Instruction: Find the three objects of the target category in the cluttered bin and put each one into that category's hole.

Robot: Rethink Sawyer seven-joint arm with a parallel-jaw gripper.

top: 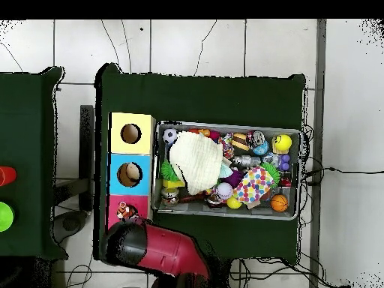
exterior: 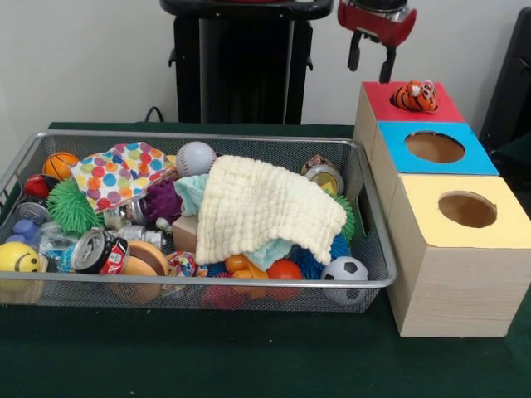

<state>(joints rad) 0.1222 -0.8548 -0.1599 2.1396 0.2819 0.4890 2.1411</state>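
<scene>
Front view: the gripper [exterior: 371,60] hung above the red-topped box [exterior: 377,101], its two dark fingers apart with nothing between them.
Gripper state: open wide, empty.
Tiger toy: a small orange striped figure [exterior: 416,96] sat on the red top, lower than the fingers and to one side of them, not touching them; it covered the spot where that box's hole would be, so the hole could only partly be seen.
Boxes: the blue-topped box [exterior: 477,152] and the yellow-topped box [exterior: 425,215] stood in a row with the red one, both holes uncovered.
Basket: the wire basket [exterior: 249,283] stood just beside the boxes on the green tablecloth [exterior: 199,356].
Basket contents: a cream cloth [exterior: 265,207] lay over the middle; a polka-dot cloth [exterior: 116,172], a baseball [exterior: 196,157], a soccer ball [exterior: 343,269], a soda can [exterior: 91,250] and a yellow smiley ball [exterior: 18,259] lay around it.
Overhead view: the red arm [top: 161,251] reached to the red box [top: 116,204], with the tiger toy [top: 125,213] at its end.
</scene>
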